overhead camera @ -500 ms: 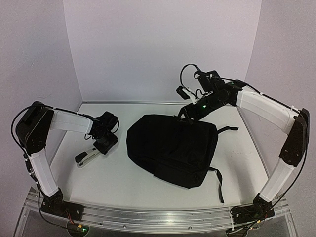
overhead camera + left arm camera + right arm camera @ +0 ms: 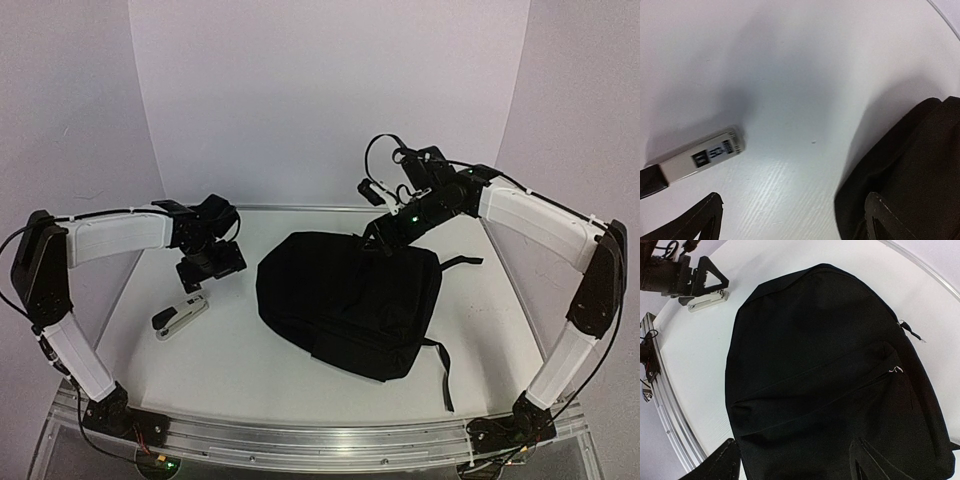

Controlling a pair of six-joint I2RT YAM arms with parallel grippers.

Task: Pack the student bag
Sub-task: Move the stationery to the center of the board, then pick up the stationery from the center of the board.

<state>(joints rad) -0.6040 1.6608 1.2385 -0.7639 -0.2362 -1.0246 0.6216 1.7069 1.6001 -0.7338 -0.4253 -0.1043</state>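
The student bag (image 2: pixel 350 300) lies flat in the middle of the table, black, its straps trailing to the right. It fills the right wrist view (image 2: pixel 830 370), where its front pocket zip is open. My right gripper (image 2: pixel 386 236) hovers open over the bag's far end, its fingers (image 2: pixel 715 465) wide apart above the fabric and holding nothing. A white and black stapler (image 2: pixel 180 316) rests on the table left of the bag. My left gripper (image 2: pixel 207 268) hangs open just behind the stapler (image 2: pixel 700 160), empty, with the bag's edge (image 2: pixel 920 165) to its right.
White walls close in the table on the back and both sides. A metal rail (image 2: pixel 300 440) runs along the near edge, carrying both arm bases. The bag's loose strap (image 2: pixel 445 375) reaches toward the right arm's base.
My left arm has pulled up and back from the stapler, which stays on the table. The right arm and the bag have not moved.
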